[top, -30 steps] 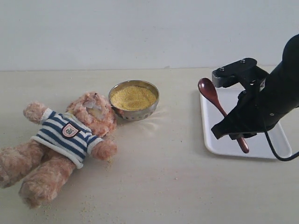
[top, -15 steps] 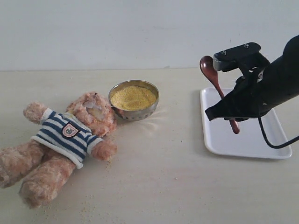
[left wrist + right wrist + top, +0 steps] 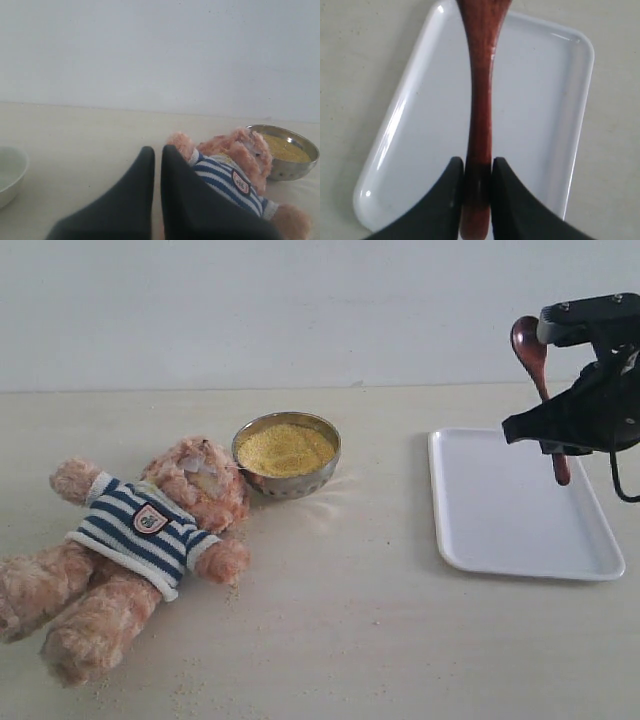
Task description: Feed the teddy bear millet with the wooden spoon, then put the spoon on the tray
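The teddy bear lies on its back at the left, head beside the metal bowl of millet. At the right, my right gripper is shut on the handle of the wooden spoon, holding it in the air above the far right part of the white tray, bowl end up. In the right wrist view the wooden spoon runs between the fingers over the tray. My left gripper is shut with nothing in it, near the teddy bear; it is out of the exterior view.
Loose millet grains are scattered on the table around the bear. A white bowl stands on the table at the edge of the left wrist view. The millet bowl is behind the bear's head there.
My right gripper has carried the spoon further up and to the right. The bear, the bowl and the tray have not moved.
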Motion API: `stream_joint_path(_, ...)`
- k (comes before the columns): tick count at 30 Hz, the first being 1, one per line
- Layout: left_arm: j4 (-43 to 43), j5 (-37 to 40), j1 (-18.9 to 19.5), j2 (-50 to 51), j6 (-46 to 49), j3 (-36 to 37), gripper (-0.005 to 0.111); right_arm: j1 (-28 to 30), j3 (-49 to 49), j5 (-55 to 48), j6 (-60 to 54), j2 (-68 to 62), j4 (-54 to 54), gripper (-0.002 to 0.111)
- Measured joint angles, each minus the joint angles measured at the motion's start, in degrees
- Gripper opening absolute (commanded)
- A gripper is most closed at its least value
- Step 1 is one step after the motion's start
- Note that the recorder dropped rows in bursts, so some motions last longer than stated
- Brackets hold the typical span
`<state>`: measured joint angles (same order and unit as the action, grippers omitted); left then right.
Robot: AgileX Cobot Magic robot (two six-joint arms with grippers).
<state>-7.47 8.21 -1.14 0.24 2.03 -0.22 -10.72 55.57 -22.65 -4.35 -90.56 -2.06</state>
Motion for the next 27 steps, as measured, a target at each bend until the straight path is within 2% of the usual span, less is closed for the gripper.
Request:
stream_joint_path(6, 0.0, 0.4, 0.0, 0.0, 0.0, 0.0, 0.005, 0.0, 1.2, -1.3, -0.6, -0.7, -0.1, 0.0)
stream_joint_path(13, 0.0, 11.2, 0.0, -0.1, 0.1, 0.0, 0.005, 0.0, 1.4, -1.5, -1.1, -4.8, -0.1, 0.0)
stream_joint_path(27, 0.0, 12.2, 0.0, -0.1, 0.1, 0.0, 0.005, 0.0, 7.0, 0.6, -1.3, -10.1, -0.1, 0.0)
